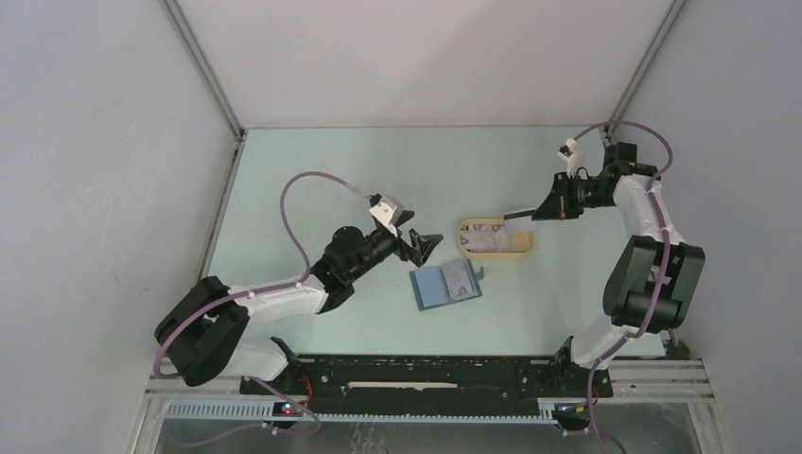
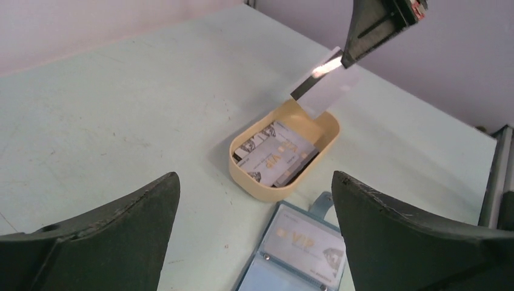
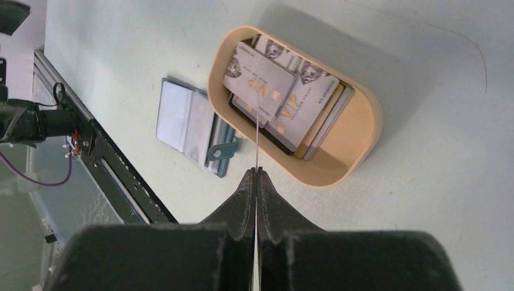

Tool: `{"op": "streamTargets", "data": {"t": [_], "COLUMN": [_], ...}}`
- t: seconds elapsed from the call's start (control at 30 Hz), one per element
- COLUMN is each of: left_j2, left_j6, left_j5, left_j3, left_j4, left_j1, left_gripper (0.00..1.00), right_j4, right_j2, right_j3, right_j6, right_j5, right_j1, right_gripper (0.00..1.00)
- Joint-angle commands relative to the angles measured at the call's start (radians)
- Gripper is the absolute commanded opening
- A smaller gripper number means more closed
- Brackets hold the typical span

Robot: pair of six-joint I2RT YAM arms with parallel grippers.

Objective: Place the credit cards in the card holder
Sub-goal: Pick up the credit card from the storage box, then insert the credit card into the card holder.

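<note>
Teal card holder (image 1: pixel 446 286) lies open at 8 o'clock from the right gripper (image 1: pixel 537 213) | right gripper clenched on one credit card (image 2: pixel 327 90), edge-on above the beige tray (image 1: pixel 531 242); more cards (image 3: pixel 279 97) inside | left gripper (image 1: pixel 423 232) spread wide, empty, nearer the holder

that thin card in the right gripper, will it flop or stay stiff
Probably stiff: the thin grey credit card juts straight from the shut right gripper, pinched at one edge, with no visible sag. Likely light, being a mere line edge-on. The glare on its face suggests a slick surface that might slip.
</note>
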Motion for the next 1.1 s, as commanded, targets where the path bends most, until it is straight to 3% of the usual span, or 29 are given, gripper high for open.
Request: {"op": "streamTargets", "data": {"t": [0.0,0.13,0.33,0.43,0.6,1.07], "left_j2": [0.019,0.070,0.256,0.340,0.373,0.452], "left_j6": [-0.064,-0.199,-0.514,-0.633,-0.663,-0.676], "left_j5": [-0.066,0.118,0.505,0.624,0.680,0.704], "left_j3": [-0.002,0.002,-0.020,0.037,0.059,0.108], "left_j4": [0.127,0.170,0.635,0.706,0.704,0.704], "left_j1": [0.014,0.087,0.186,0.197,0.196,0.154], "left_gripper": [1.00,1.00,1.00,0.98,0.96,0.76], "right_j4": [-0.018,0.001,-0.010,-0.021,-0.030,-0.108], "right_j2": [-0.110,-0.182,-0.212,-0.206,-0.194,-0.141], "right_j3": [-0.016,-0.047,-0.069,-0.069,-0.068,-0.039], "right_j6": [-0.071,-0.087,-0.134,-0.159,-0.173,-0.216], "right_j5": [-0.068,-0.123,-0.207,-0.209,-0.254,-0.367], "right_j1": [0.018,0.035,0.103,0.165,0.241,0.344], "right_gripper": [0.00,0.00,0.00,0.00,0.00,0.00]}}
